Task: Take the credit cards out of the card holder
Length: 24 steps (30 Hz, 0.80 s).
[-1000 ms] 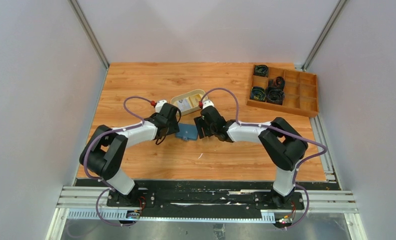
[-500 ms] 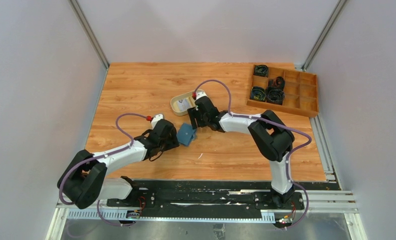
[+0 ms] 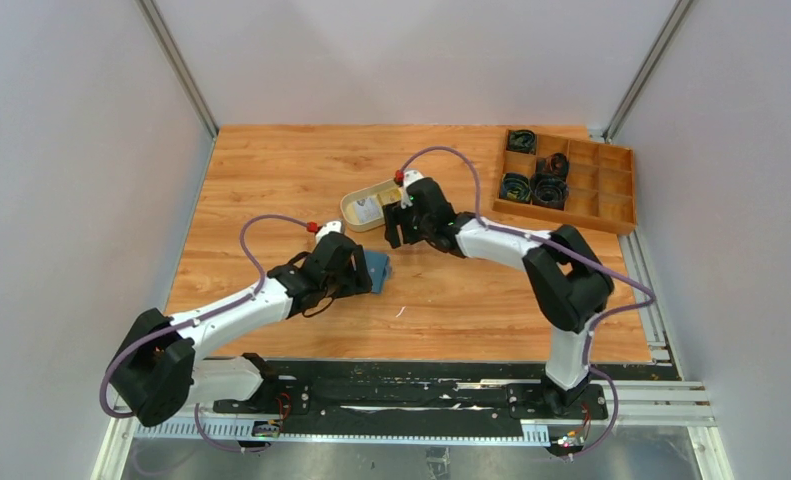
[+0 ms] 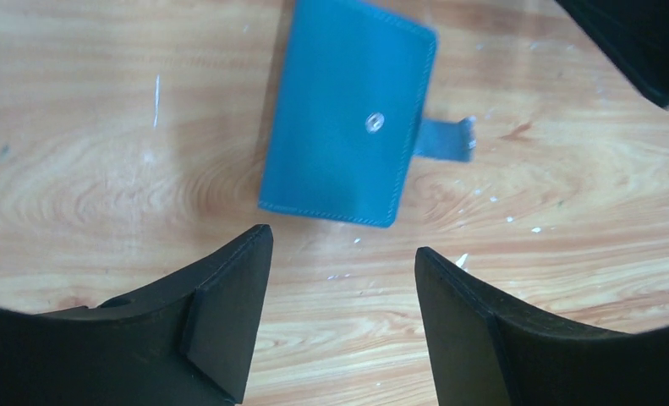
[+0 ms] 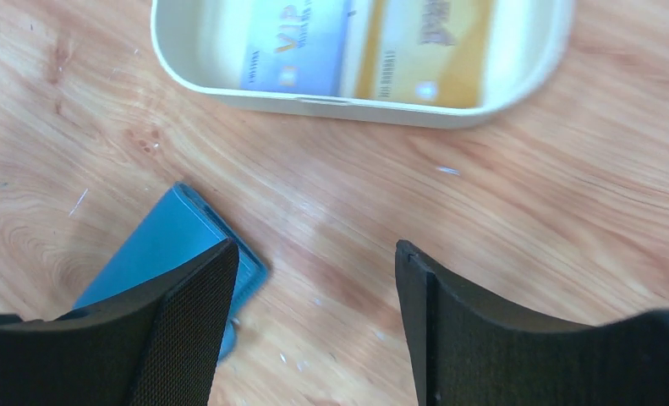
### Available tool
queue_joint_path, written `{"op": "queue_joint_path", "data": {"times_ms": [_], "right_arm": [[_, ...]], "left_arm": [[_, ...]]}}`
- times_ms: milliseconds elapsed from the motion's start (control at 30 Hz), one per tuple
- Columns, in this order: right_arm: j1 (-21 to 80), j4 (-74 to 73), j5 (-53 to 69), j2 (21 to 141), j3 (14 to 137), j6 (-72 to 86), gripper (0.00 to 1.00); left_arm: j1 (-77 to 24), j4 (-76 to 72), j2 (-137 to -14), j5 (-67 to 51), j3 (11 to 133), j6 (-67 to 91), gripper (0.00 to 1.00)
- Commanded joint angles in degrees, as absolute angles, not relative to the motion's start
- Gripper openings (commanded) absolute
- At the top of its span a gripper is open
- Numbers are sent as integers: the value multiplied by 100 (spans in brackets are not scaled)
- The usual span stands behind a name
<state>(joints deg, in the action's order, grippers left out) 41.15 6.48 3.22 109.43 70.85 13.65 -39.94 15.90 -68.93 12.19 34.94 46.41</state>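
The two pincers no longer both crowd the card holder point(image 4: 343, 114) as they did a second ago, when they flanked it from either side at mid-desk.

Left pincer point(image 4: 341, 262): jaws well apart, nothing between them. It hovers just short of the holder's near edge, not touching it. The left arm has swung its base joints outward and now reaches in low from the left.

Right pincer point(image 5: 315, 254): also wide open and empty. It has moved off toward the cream tray point(image 5: 356, 108) and now sits over the desk point(image 3: 271, 170) just before the tray's near wall.

Card holder: half a second ago it looked tipped up; now it lies flat on the desk, folded shut, with its tab point(image 4: 445, 139) sticking out loose to one side and the snap point(image 4: 375, 122) unfastened. It rests between the two pincers, closer to the left one.

Credit cards point(image 5: 360, 42): two show in the tray, side by side, a pale card point(image 5: 297, 46) and a yellow card point(image 5: 424, 38). Both are well clear of the holder.

Reading: both arms seem to have let the holder go. With two cards already in the tray, the job looks finished or nearly so. Whether any card remains inside the folded holder cannot be told from here.
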Motion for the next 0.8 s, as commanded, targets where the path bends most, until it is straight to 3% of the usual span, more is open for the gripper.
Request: {"op": "queue_joint_path", "data": {"times_ms": [0, 300, 767], "right_arm": [[3880, 643, 20, 9996, 6454, 1422, 72], [3887, 788, -279, 8933, 4907, 2085, 71], [3882, 768, -290, 8650, 4431, 1937, 71]], "left_arm": [[-4025, 1753, -7199, 1324, 3976, 3954, 71], [-4184, 1892, -8360, 1397, 4586, 3463, 70], [-4639, 2393, -9289, 2031, 5352, 3531, 71]]}}
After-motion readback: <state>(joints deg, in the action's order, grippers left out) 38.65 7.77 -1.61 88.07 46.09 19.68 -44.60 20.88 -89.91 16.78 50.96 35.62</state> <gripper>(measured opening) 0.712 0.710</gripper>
